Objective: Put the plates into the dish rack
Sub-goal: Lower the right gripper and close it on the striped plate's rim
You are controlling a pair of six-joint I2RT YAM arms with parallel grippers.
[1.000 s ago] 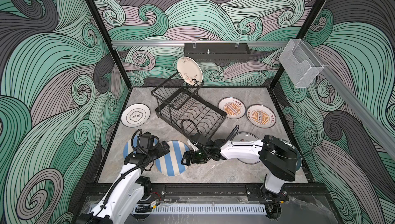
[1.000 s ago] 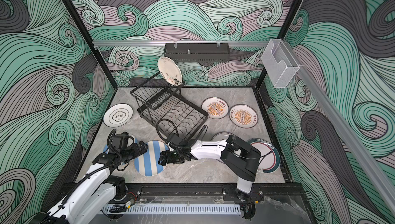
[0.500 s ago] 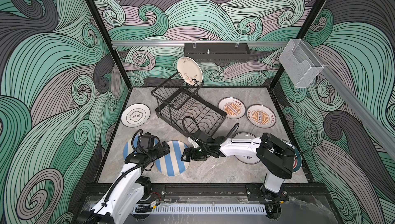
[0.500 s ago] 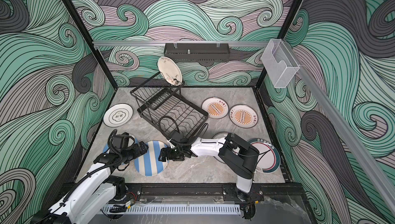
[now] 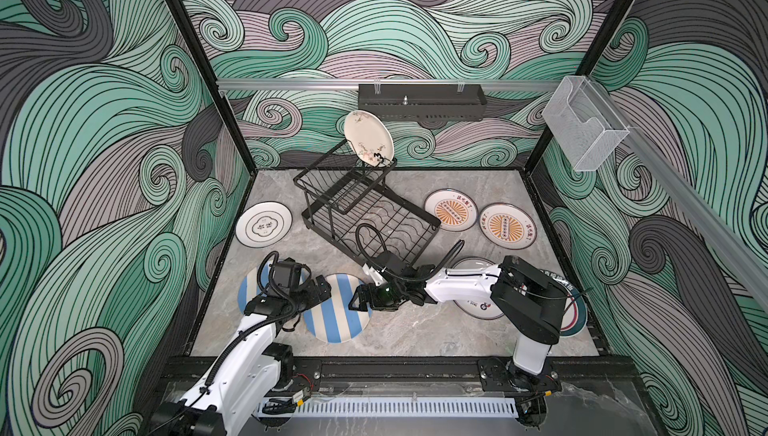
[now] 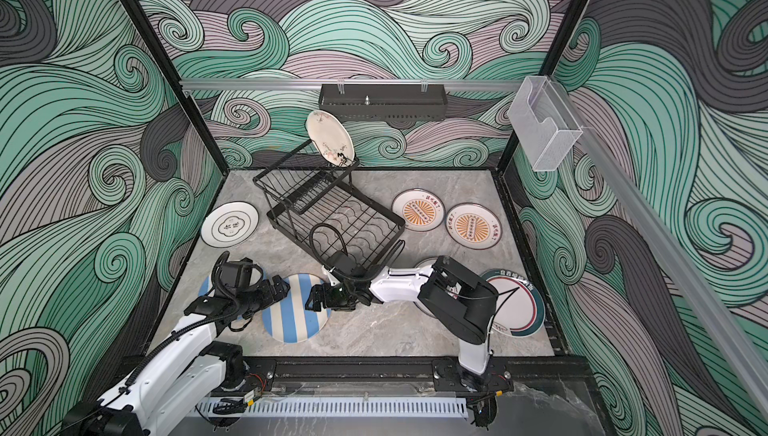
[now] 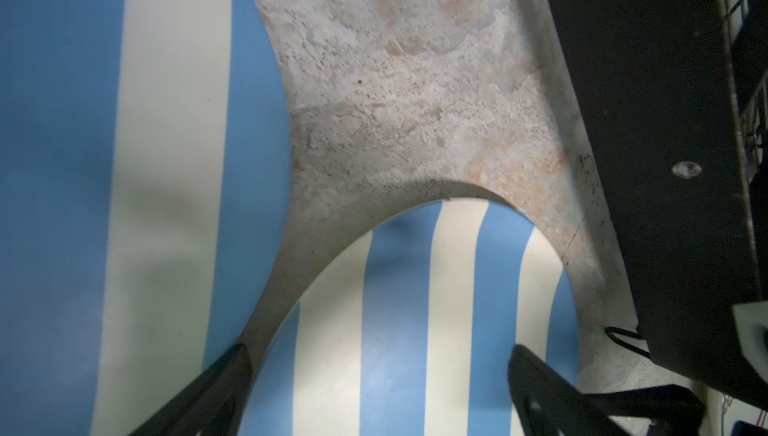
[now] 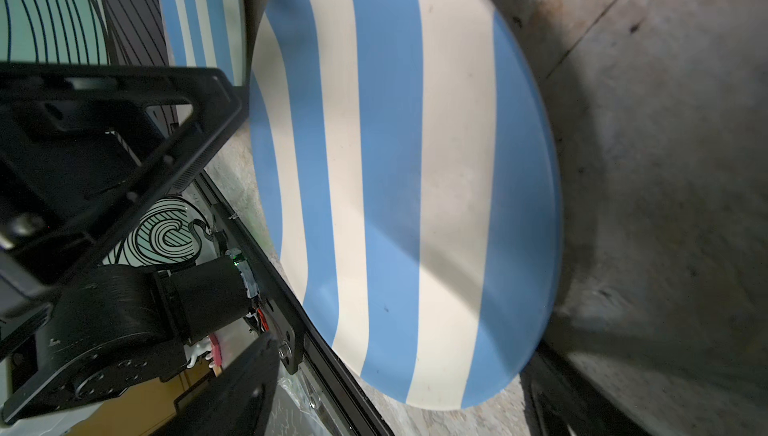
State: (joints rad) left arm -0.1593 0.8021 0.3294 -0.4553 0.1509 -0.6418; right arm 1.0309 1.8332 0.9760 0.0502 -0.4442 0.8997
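Observation:
A blue-and-cream striped plate [image 5: 337, 310] [image 6: 293, 309] lies on the stone floor in front of the black wire dish rack [image 5: 386, 221] [image 6: 345, 221]. My right gripper [image 5: 358, 299] [image 8: 399, 396] is open, its jaws either side of that plate's [image 8: 395, 163] right rim. My left gripper [image 5: 323, 288] [image 7: 380, 388] hangs open over the plate's [image 7: 415, 309] left edge. A second striped plate [image 5: 248, 293] [image 7: 124, 163] lies partly under my left arm. A cream doodle plate [image 5: 368, 137] stands in the rack's raised tier.
A white plate with a black emblem [image 5: 264, 224] lies at the left. Two orange sunburst plates [image 5: 451, 210] [image 5: 507, 227] lie right of the rack. A white plate [image 5: 473, 266] and a teal-rimmed plate [image 5: 577, 314] lie under my right arm. A silver-white mesh box [image 5: 582, 130] hangs on the right wall.
My right arm has shifted slightly left, bringing its open gripper closer onto the striped plate's rim. The left arm has barely moved.

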